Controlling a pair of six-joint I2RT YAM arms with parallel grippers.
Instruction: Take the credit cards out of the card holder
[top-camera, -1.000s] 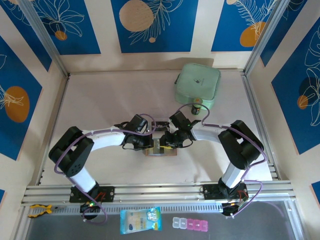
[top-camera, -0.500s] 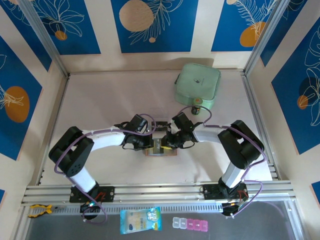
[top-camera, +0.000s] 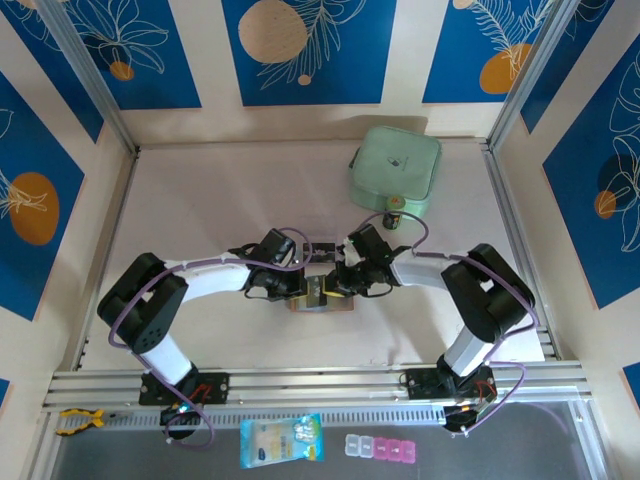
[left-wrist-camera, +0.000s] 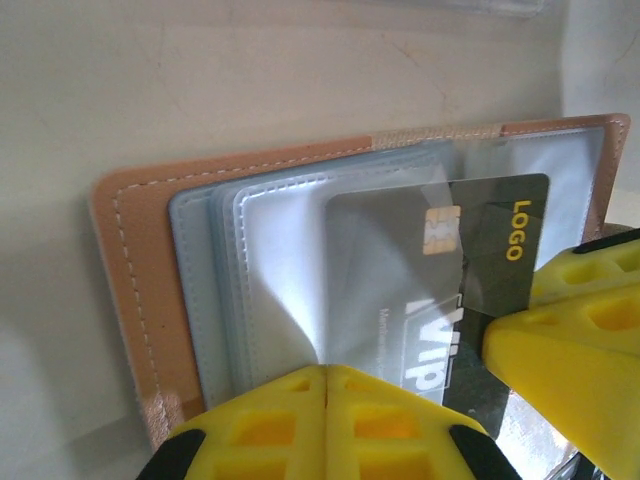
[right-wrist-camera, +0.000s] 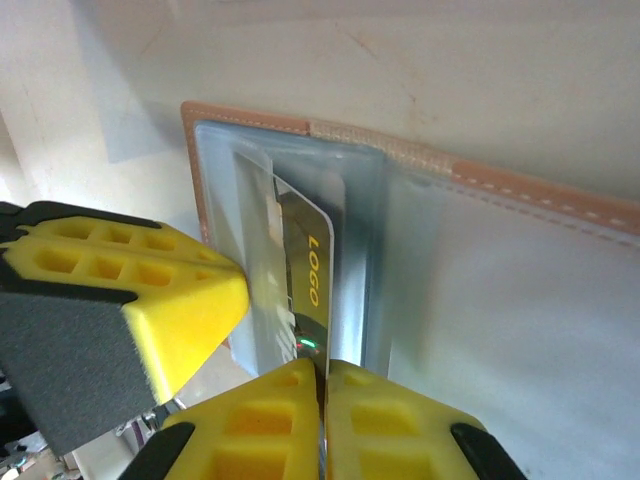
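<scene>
Right wrist: card (right-wrist-camera: 308, 262) in right hand (right-wrist-camera: 322, 370)

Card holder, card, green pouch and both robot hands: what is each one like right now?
card holder: open, lying flat.
dark grey card: sticking partly out of the holder.
right gripper: shut on the card's edge.
left gripper: shut, tips at the clear sleeves.
mint-green pouch: looks closed.
</scene>
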